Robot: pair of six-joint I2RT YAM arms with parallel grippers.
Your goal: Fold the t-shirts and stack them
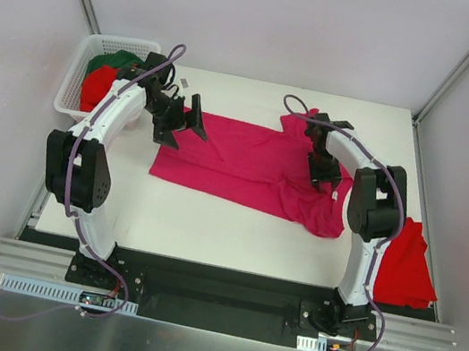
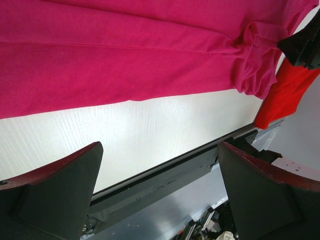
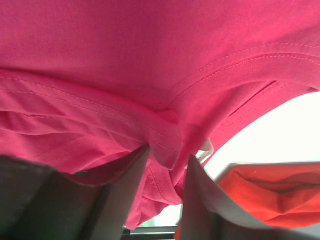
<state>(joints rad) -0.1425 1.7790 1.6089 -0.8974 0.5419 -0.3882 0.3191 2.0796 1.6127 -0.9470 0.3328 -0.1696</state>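
Note:
A magenta-pink t-shirt (image 1: pixel 246 164) lies spread across the middle of the table, rumpled at its right end. My right gripper (image 1: pixel 320 181) is down on that rumpled end. In the right wrist view, its fingers (image 3: pixel 169 152) are closing around a bunched fold of the pink cloth (image 3: pixel 150 60) near a hem. My left gripper (image 1: pixel 184 126) hovers open over the shirt's left edge. In the left wrist view, the gripper (image 2: pixel 160 150) has only bare table between its fingers, and the pink cloth (image 2: pixel 125 55) lies beyond them. A bright red t-shirt (image 1: pixel 405 265) lies folded at the table's right front edge.
A white lattice basket (image 1: pixel 73 83) stands at the back left corner, holding a dark green shirt (image 1: pixel 118 60) and a red one (image 1: pixel 98 83). The table's front edge and a metal rail run below the arm bases. Walls close in the sides and back.

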